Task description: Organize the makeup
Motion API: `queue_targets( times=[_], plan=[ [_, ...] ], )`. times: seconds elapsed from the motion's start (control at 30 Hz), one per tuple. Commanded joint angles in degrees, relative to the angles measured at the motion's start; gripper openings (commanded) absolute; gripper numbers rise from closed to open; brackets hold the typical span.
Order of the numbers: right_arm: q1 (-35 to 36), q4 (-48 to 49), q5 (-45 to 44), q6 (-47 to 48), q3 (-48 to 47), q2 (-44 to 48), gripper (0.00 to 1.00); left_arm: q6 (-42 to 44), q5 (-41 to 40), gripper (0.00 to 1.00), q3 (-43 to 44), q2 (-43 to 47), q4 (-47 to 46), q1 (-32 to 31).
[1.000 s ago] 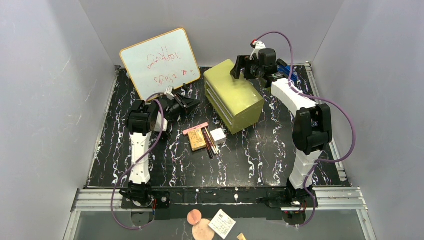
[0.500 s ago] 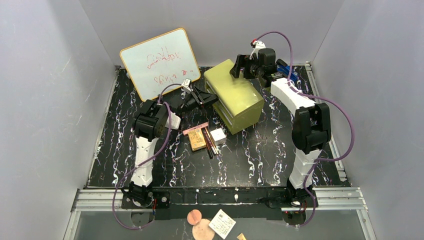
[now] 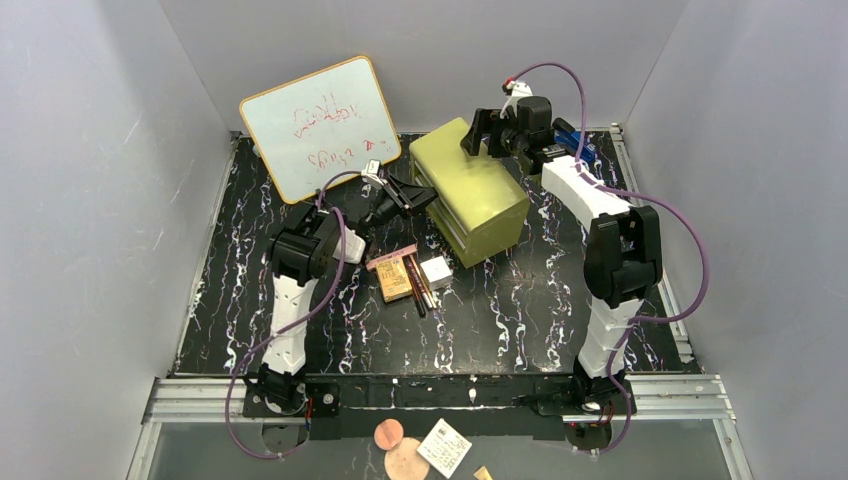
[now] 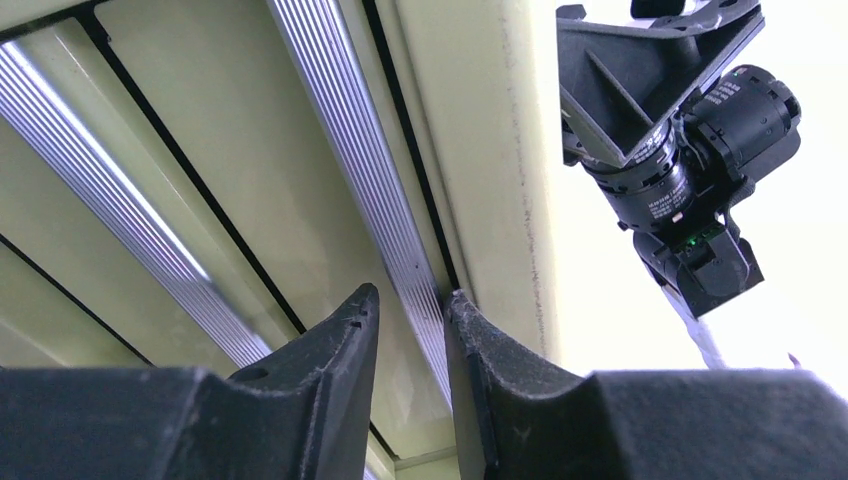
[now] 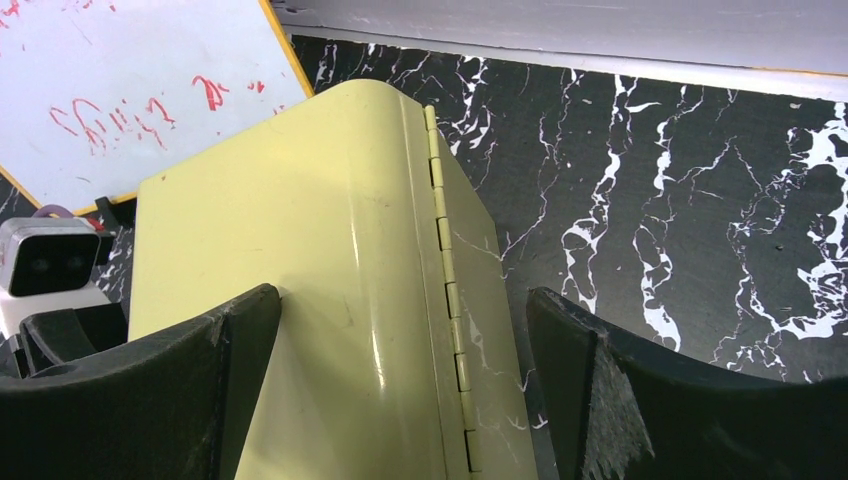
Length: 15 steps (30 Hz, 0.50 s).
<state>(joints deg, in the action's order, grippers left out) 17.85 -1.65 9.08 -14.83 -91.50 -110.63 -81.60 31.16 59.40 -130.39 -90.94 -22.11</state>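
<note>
Drawer handle (image 4: 340, 130) is straddled by left pincer (image 4: 412, 293), clamp can't be told; right pincer (image 5: 400, 300) is spread open over chest (image 5: 300, 220).

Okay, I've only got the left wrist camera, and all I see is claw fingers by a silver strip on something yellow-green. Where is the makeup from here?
Observer: From the top camera, the makeup lies in a small cluster on the table, just in front of the drawer side of the drawer chest you are looking at.
Operator: And what is the other arm doing?
Observer: The right claw is at the back of the chest. It is open, with its fingers spread wide either side of the hinged top edge. I cannot tell whether it touches the chest.
</note>
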Motion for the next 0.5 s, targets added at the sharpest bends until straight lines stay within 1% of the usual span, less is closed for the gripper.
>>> queue_targets(
  times=[0.0,0.13,0.2,0.3,0.37,0.47],
  plan=[
    [-0.97,-14.65,-6.41,5.70,3.75,-5.29,0.99,1.96,-6.65,0.26,0.15,3.74,-1.96,-4.12],
    [-0.97,-14.57,-6.03,5.69,4.17,-5.21,0.99,0.09,-9.46,0.22,1.13,2.59,-5.49,-6.15],
    [-1.02,-14.46,-5.99,5.69,4.38,-5.14,0.99,-0.73,-10.50,0.16,1.91,1.98,-7.15,-6.80],
    [-0.97,-14.40,-5.94,5.79,4.62,-5.10,0.99,-2.42,-11.83,0.00,3.54,0.57,-9.73,-7.23],
    [-0.97,-14.31,-5.80,5.78,4.73,-5.12,0.99,-3.25,-12.18,0.00,4.54,-0.22,-10.99,-7.33],
    [-0.97,-14.29,-5.74,5.85,4.88,-5.04,0.99,-2.73,-11.79,0.00,4.46,0.00,-10.34,-7.27]
  ],
)
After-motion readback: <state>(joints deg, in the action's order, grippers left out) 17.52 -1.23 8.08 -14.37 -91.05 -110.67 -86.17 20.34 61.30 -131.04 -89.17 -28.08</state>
